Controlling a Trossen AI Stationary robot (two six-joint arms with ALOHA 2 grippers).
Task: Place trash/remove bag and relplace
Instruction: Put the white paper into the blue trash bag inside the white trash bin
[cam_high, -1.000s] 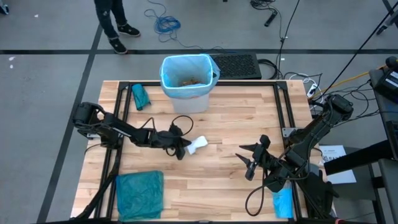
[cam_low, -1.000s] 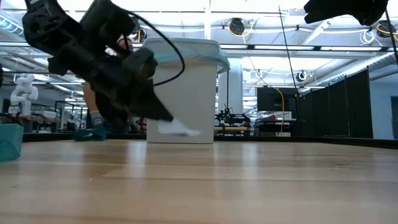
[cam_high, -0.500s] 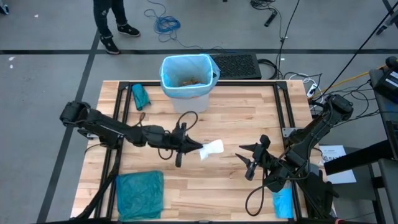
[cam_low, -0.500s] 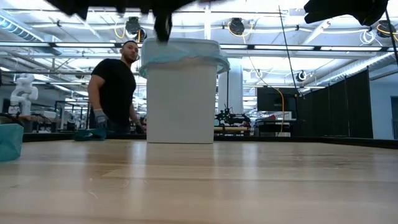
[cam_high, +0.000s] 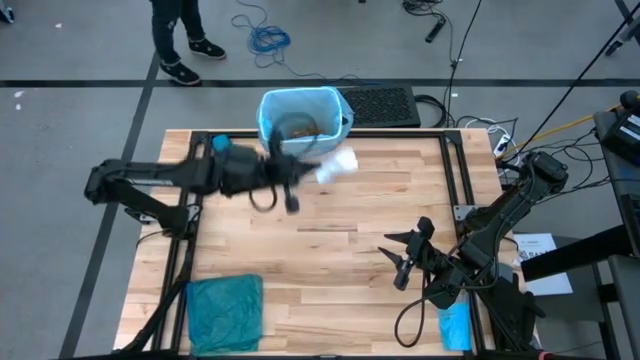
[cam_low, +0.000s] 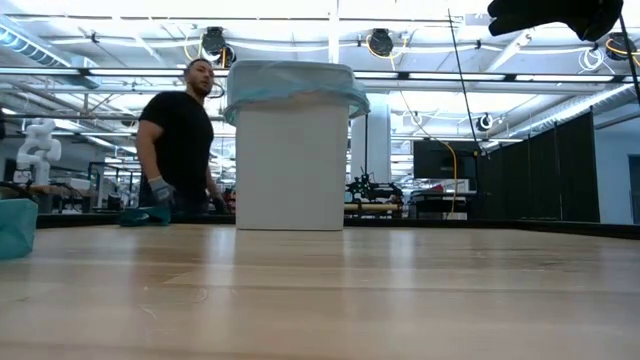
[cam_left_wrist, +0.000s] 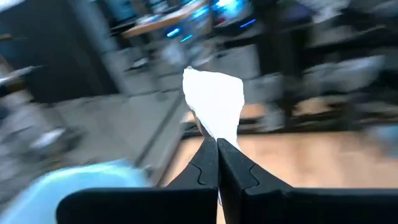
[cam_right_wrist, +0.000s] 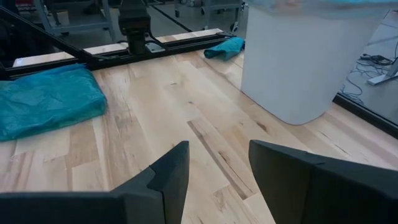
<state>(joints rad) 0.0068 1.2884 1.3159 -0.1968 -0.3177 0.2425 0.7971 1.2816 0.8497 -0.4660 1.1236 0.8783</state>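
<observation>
My left gripper (cam_high: 305, 172) is raised over the far part of the table, shut on a white crumpled piece of trash (cam_high: 338, 165). It hangs just off the near right corner of the white bin (cam_high: 300, 150). The bin stands on its base at the far edge, lined with the light-blue bag (cam_high: 272, 110), whose rim folds over the bin's top (cam_low: 295, 85). Brown scraps (cam_high: 303, 128) lie inside. In the left wrist view the white piece (cam_left_wrist: 214, 102) sticks out past the gripper (cam_left_wrist: 217, 163). My right gripper (cam_high: 405, 257) waits open at the near right, above the table. My left gripper pinches the near end of the white piece (cam_left_wrist: 216, 138) between its two shut fingers, only at their free ends. The fingers come about level from the table's left. The piece juts out beyond the fingertips, lifted clear of the table.
A teal-green bag (cam_high: 225, 312) lies at the near left corner and a bright-blue roll (cam_high: 455, 325) beside the right arm's base. A small teal bundle (cam_right_wrist: 224, 46) lies left of the bin. A person (cam_low: 180, 140) stands beyond the far edge. A keyboard (cam_high: 385, 103) lies to the right of the bin, beyond the far edge.
My left gripper has risen from the table's middle with the white piece and swung toward the far edge, up to the bin, rolling as it went. The piece, low over the table a second ago, now hangs high beside the bin's rim.
</observation>
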